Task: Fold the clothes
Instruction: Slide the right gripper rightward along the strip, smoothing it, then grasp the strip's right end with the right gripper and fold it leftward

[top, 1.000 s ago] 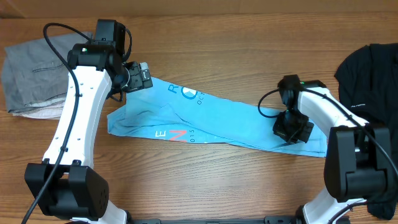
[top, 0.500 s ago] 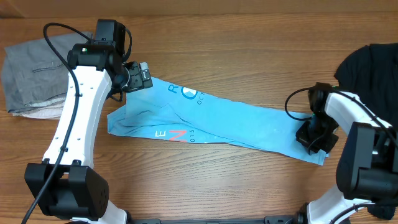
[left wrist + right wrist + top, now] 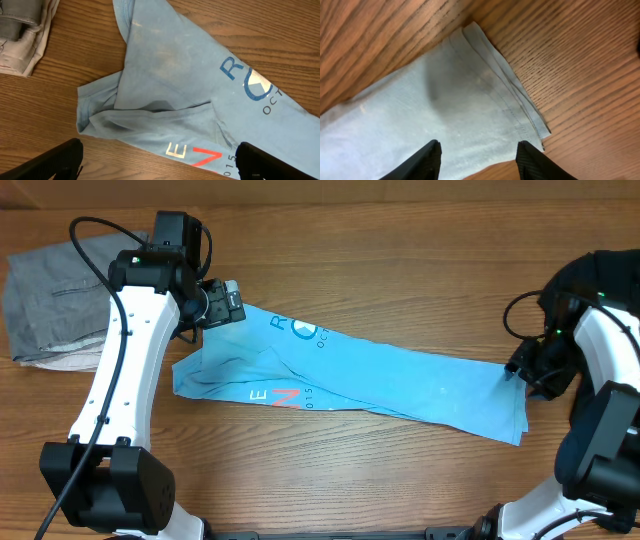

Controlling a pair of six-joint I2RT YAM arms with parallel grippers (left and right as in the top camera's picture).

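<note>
Because the T-shirt (image 3: 350,375) looks like thin, soft cotton, it will likely weigh little, hold no shape of its own, and bunch or drag on the wooden table (image 3: 400,240) rather than slide cleanly. It lies as a long, loosely doubled band across the table, running from about ten o'clock to four o'clock in the overhead view. The left gripper (image 3: 222,302) hangs over the ten o'clock end, jaws spread wide with nothing between them. The right gripper (image 3: 480,160) sits above the stacked hem edges (image 3: 520,100) at the four o'clock end, fingers parted and the cloth lying flat beneath, so released. Pinching through all hem layers at a corner seems the surest hold; single layers would peel apart
</note>
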